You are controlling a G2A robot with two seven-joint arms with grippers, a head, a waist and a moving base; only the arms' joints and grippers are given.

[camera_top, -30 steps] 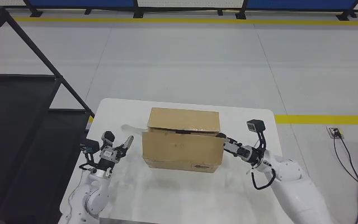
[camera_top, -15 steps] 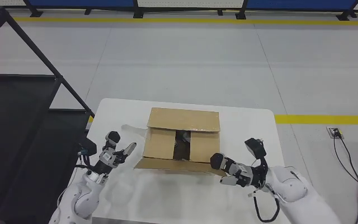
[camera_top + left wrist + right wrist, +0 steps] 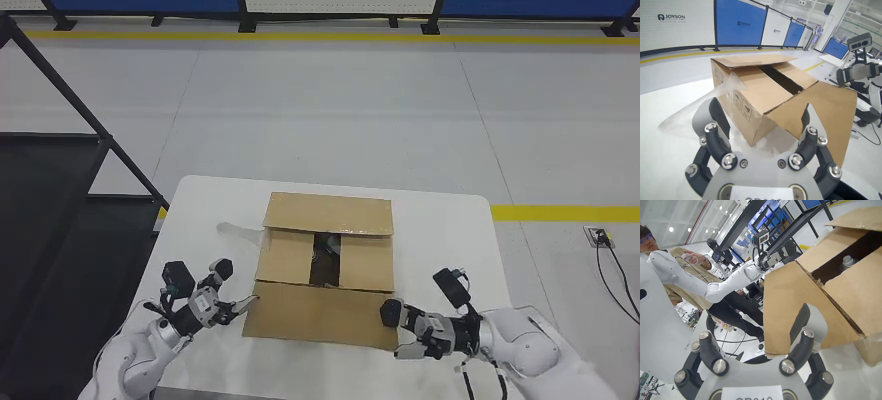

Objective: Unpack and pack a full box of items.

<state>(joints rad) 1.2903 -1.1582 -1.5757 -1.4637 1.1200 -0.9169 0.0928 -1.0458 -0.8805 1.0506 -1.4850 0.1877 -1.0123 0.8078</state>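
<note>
Cardboard box (image 3: pixel 325 255) sits mid-frame in top view on white table (image 3: pixel 440 215). Two inner flaps nearly shut w/ dark slot btwn them. Front flap (image 3: pixel 320 315) is folded out flat toward lower edge of frame. L gripper (image 3: pixel 230 288) at lower left, just beside flap's left corner, fingers spread; contact not clear. R gripper (image 3: pixel 397 330) at lower right, at flap's right corner, fingers also spread.

L wrist view: L gripper (image 3: pixel 761 106) wide open, nothing pinched, a corner of box (image 3: pixel 753 83) facing it. Front flap (image 3: pixel 821 113) sticks out from box, near one fingertip; touching or not, can't tell. Far flap is part-lifted over the inner ones. Clear tape strip (image 3: pixel 723 89) hangs loose off box's upper edge down to table (image 3: pixel 668 106). R gripper (image 3: pixel 857 73) sits farther off, beyond flap's far corner.

R wrist view: R gripper (image 3: pixel 757 311) spread apart, corner of front flap (image 3: pixel 791 291) lying btwn its fingers, not clamped. Box (image 3: pixel 853 291) is behind flap; slot btwn inner flaps shows a grey-capped item (image 3: pixel 847 261) inside. L gripper (image 3: pixel 770 260) is farther off, past flap's other end.
</note>
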